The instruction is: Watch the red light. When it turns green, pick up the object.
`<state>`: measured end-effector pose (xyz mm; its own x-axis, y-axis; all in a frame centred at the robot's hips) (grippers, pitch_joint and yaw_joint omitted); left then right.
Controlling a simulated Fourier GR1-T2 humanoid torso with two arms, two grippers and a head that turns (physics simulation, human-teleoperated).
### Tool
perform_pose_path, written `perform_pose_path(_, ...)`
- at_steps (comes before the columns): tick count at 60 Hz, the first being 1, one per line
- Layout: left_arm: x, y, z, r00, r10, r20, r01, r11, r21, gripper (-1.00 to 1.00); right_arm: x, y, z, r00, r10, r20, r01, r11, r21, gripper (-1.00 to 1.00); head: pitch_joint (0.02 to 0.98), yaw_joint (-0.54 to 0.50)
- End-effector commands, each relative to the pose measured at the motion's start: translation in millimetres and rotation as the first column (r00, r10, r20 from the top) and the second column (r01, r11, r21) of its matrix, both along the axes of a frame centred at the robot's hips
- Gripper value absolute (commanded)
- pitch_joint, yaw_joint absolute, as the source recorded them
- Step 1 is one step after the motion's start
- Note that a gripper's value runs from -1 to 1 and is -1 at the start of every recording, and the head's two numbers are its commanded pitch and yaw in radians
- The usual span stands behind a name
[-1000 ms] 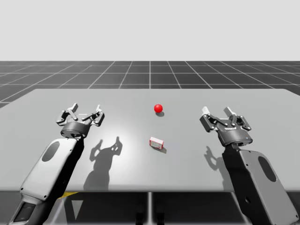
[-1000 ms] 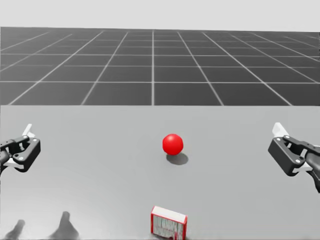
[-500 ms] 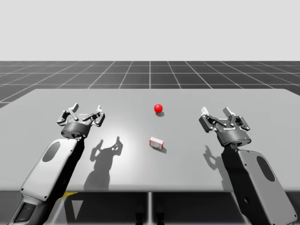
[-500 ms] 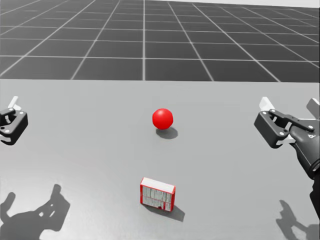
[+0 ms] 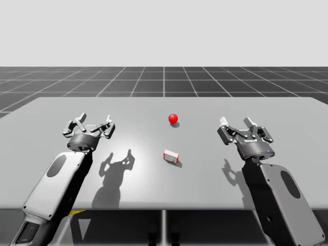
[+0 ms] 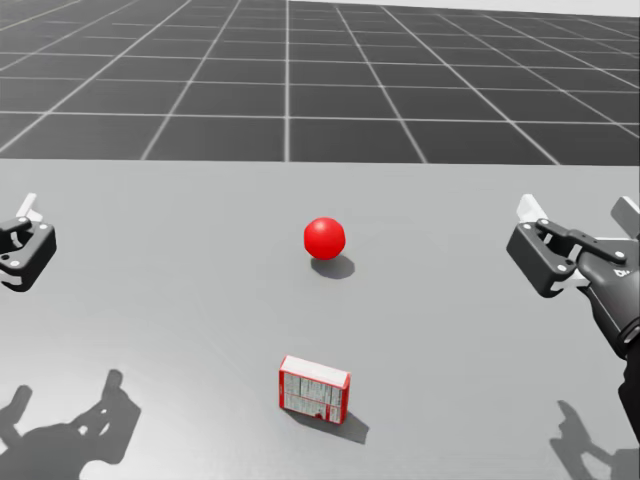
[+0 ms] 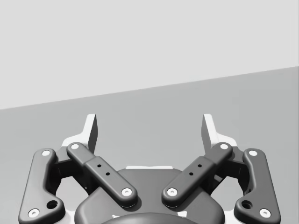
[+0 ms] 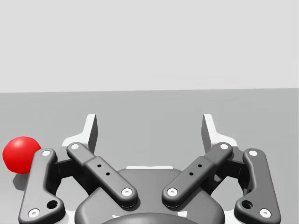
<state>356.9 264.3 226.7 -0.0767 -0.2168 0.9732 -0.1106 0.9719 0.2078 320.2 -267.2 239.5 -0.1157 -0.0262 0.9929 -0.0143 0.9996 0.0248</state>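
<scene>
The light is a red ball [image 5: 173, 118] [image 6: 325, 237] at the table's middle, farther back. A small red and white box [image 5: 171, 156] [image 6: 314, 388] stands on its long edge in front of it. My left gripper [image 5: 87, 125] [image 7: 149, 127] hovers open at the left of the table with nothing between its fingers. At the right my right gripper [image 5: 237, 126] [image 8: 149, 127] is open and empty too, and the red ball [image 8: 20, 154] sits well away to its left. Both grippers are well apart from the box.
The grey table [image 5: 287, 110] is bare around the ball and box. Its front edge [image 5: 164, 208] runs just above my arms' bases. A dark gridded floor [image 5: 164, 79] lies beyond the far edge.
My head has turned downward since a second ago, bringing the box fully into the head view. The ball stays red and the arms have barely moved.
</scene>
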Motion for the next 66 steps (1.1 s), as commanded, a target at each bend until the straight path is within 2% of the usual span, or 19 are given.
perform_pose_path(1, 0.3, 0.0, -0.1, 1.000, 0.000, 0.000, 0.000, 1.000, 0.000, -1.00, -0.2, 0.2, 0.1, 1.000, 0.001, 0.000, -0.001, 1.000, 0.001, -1.00, 0.604, -0.07)
perform_pose_path(36, -0.1, 0.4, 0.0, 1.000, -0.003, 0.000, 0.003, 1.000, -0.001, -1.00, -0.1, 0.2, 0.0, 1.000, 0.001, -0.003, -0.001, 1.000, 0.003, -1.00, 0.614, -0.07)
perform_pose_path(61, -0.4, -0.7, 0.3, 1.000, -0.004, -0.002, 0.004, 1.000, 0.001, -1.00, -0.2, 1.2, 0.2, 1.000, 0.005, -0.004, -0.005, 1.000, 0.004, -1.00, 0.835, -0.06)
perform_pose_path(66, -0.1, -0.7, 0.2, 1.000, -0.005, -0.003, 0.005, 1.000, 0.002, -1.00, -0.2, 2.2, 0.1, 1.000, 0.006, -0.001, -0.006, 1.000, 0.012, -1.00, 0.854, -0.05)
